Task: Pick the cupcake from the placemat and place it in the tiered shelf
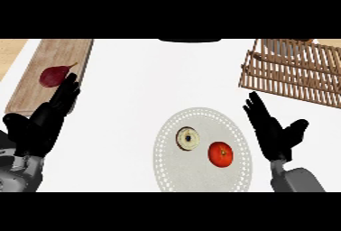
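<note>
White counter (pixel 140 81) fills view. Pale wood floor strip left of counter's far corner, another right of it. Dark rounded shape (pixel 190 40) at counter's far edge.

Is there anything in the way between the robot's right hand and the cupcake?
Nothing blocks it. The right hand is open beside the placemat. The cupcake lies on it, and the tomato sits next to the cupcake, a bit lower, not quite between them.

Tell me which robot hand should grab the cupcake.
Right. The right robot hand is open beside the placemat, near the cupcake and shelf; the left robot hand is by the cutting board.
</note>
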{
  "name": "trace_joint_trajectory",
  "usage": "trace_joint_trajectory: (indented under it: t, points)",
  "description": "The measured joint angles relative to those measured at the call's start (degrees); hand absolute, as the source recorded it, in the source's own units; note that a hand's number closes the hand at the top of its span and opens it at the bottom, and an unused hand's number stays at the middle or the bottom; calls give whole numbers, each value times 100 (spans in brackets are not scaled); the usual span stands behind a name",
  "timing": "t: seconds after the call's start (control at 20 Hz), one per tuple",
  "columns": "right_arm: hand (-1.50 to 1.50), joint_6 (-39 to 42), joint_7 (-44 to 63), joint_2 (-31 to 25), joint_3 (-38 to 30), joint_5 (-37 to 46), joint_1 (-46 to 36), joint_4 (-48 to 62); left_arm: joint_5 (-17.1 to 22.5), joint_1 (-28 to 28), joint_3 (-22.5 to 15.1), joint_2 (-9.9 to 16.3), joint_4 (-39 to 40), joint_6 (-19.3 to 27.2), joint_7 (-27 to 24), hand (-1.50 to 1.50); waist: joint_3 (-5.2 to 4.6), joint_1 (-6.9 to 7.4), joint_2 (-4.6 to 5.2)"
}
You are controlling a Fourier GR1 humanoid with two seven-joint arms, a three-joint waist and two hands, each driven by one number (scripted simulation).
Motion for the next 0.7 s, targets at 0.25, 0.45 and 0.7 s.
trace_joint_trajectory:
  t: [0.25, 0.45, 0.7]
  points:
    - [150, -903, -39, 510, 583, 1013, -724, -235, 42, 91, 207, -42, 172, -8, -27, 0, 45, 68, -104]
    - [150, -2110, 100, 276, 643, 2163, -969, 122, 111, 199, 282, -67, 285, 74, 117, 0, -8, 56, -148]
    - [-150, -3834, 411, 979, 1319, 3596, -1013, 559, 238, 289, 341, -157, 338, 32, 90, 0, 47, 79, -170]
